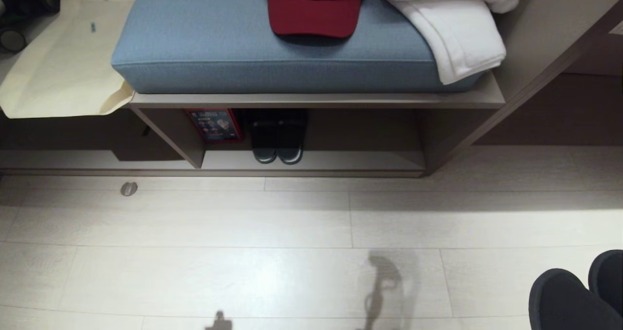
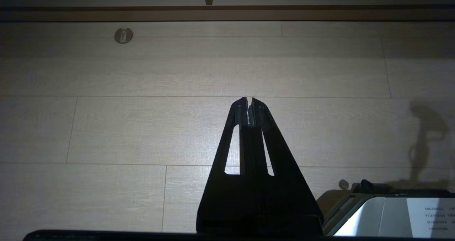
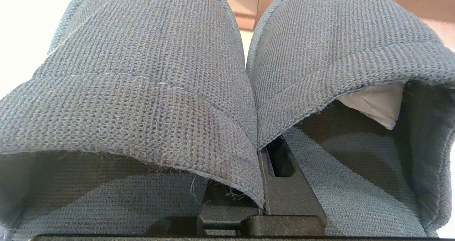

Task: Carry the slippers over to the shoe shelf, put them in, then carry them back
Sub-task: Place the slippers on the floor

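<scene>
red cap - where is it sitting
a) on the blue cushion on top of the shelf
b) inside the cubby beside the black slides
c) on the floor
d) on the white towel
a: the red cap lies on the blue cushion, the white towel off to its side.

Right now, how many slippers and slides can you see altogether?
4. Two slippers are held side by side in the right gripper, at the head view's lower right. Two black slides sit together inside the shoe shelf. More could hide in its dark corners.
</scene>
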